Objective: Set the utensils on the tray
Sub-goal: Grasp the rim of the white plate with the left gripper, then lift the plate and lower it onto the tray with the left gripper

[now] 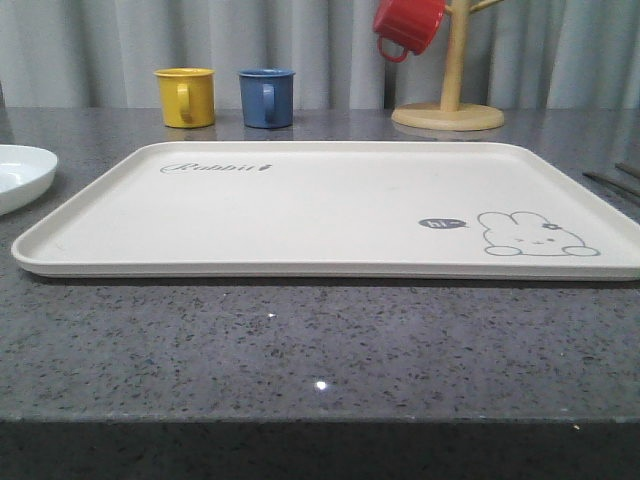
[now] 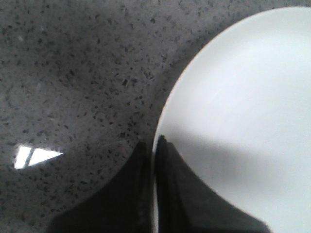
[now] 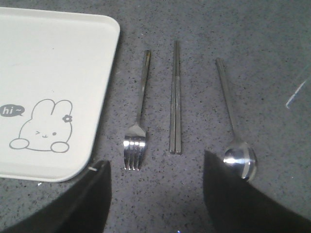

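With the fork (image 3: 137, 116), chopsticks (image 3: 175, 99) and spoon (image 3: 234, 125) laid on the desk (image 3: 218, 29) beside the bare tray (image 3: 58, 58), the first pickup is judged pending: the left claw, seen at the white plate's rim, must lift it, while the right claw is spread.

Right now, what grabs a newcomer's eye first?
The large cream tray with its rabbit drawing spans the middle of the grey table, nothing lying on it. Off its rabbit corner, the fork, chopsticks and spoon lie parallel on the table, beneath the open right end effector. Behind, a red mug hangs on a wooden stand.
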Robot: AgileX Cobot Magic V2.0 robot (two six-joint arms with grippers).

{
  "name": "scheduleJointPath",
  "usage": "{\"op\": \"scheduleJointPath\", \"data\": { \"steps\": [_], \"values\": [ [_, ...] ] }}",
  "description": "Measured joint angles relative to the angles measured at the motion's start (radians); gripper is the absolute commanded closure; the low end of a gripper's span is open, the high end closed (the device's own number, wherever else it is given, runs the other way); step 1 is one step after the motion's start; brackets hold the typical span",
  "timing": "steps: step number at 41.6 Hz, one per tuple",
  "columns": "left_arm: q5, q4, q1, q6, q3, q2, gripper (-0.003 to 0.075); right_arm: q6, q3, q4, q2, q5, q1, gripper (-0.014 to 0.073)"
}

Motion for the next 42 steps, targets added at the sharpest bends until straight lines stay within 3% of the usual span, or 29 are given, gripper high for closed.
{"op": "scheduleJointPath", "data": {
  "steps": [10,16,34,42],
  "values": [
    [0.036,-0.015,-0.005,0.0,-0.05,-0.038,0.074,0.0,0.0,0.0,0.0,0.0,0.0,0.0147],
    [0.079,-0.017,-0.066,0.021,-0.114,-0.089,0.074,0.0,0.0,0.0,0.0,0.0,0.0,0.0147],
    [0.134,-0.033,-0.498,0.028,-0.183,-0.074,0.074,0.0,0.0,0.0,0.0,0.0,0.0,0.0147],
    [0.084,-0.033,-0.612,0.033,-0.184,0.008,0.074,0.0,0.0,0.0,0.0,0.0,0.0,0.0147]
  ]
}}
